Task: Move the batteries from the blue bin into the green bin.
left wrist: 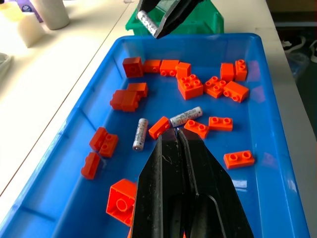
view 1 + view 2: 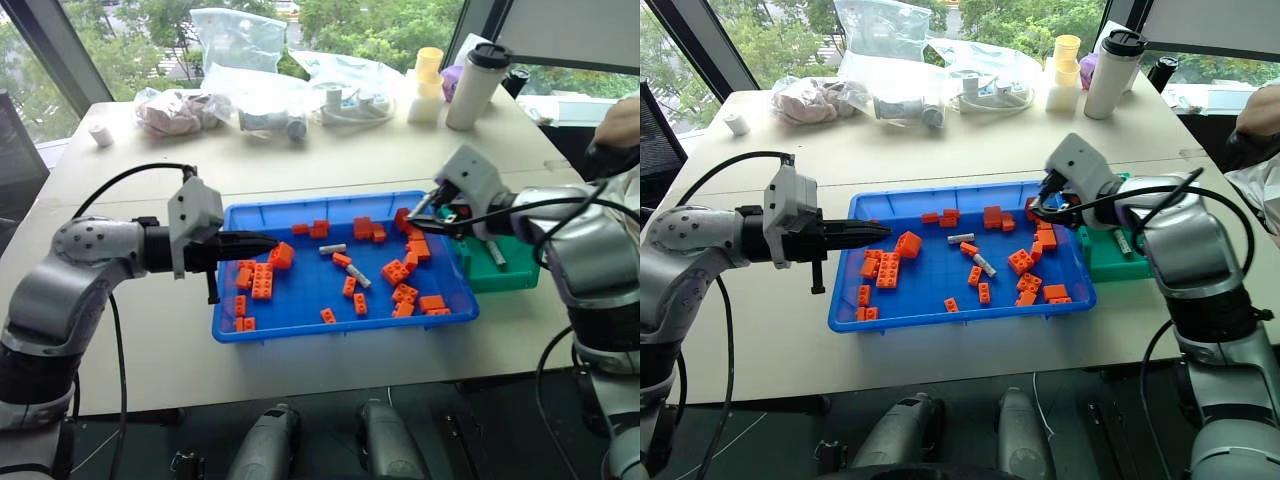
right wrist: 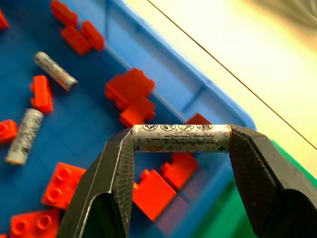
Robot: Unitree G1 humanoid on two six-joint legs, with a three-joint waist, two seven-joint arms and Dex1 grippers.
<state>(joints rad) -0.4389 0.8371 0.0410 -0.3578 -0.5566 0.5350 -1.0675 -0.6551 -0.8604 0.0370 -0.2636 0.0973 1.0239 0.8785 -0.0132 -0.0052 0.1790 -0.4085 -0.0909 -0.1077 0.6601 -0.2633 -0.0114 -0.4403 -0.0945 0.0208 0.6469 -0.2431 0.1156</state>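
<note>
Right gripper [image 3: 181,144] is clamping a battery [image 3: 181,138] end to end above the blue bin's [image 2: 340,325] far right corner.

It is hanging just left of the green bin [image 2: 510,275], where one battery [image 2: 497,253] is lying already. Left gripper [image 1: 178,135], fingers pressed together, is hovering over the blue bin's left end. Two batteries [image 2: 333,249] [image 2: 359,277] are lying mid-tray among orange bricks [image 2: 262,281], with bare blue floor around them. The pale table [image 2: 150,350] is sitting before windows.
</note>
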